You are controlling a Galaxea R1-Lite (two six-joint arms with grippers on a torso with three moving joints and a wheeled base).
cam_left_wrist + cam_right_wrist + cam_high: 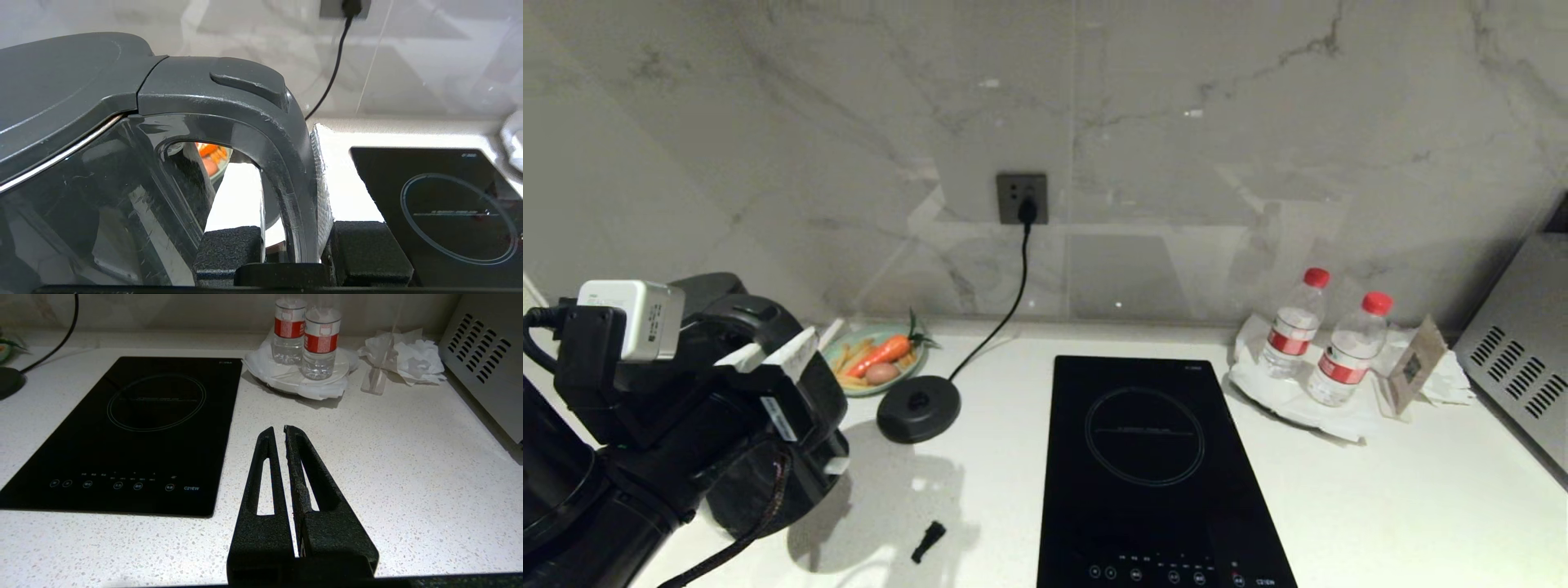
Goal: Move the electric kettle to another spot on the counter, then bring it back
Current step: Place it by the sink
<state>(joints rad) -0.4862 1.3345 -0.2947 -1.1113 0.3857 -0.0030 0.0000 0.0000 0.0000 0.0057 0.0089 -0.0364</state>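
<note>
The glossy black electric kettle (756, 465) is at the left of the counter (1380, 506), off its round base disc (919, 406). My left gripper (292, 192) is shut on the kettle's loop handle (286, 155), one white textured pad (322, 179) pressed against the handle's outer side. The grey lid (57, 90) with its silver rim fills the left wrist view beside the handle. Whether the kettle's bottom touches the counter is hidden by my arm. My right gripper (276, 430) hangs shut and empty above bare counter (388, 465), right of the hob (135, 428).
A black glass hob (1152, 465) lies mid-counter. A plate of carrot and egg (878, 363) sits behind the base disc, whose cord runs up to a wall socket (1022, 198). A small black piece (929, 541) lies near the front. Two water bottles (1294, 322) and a metal appliance (1519, 359) stand at the right.
</note>
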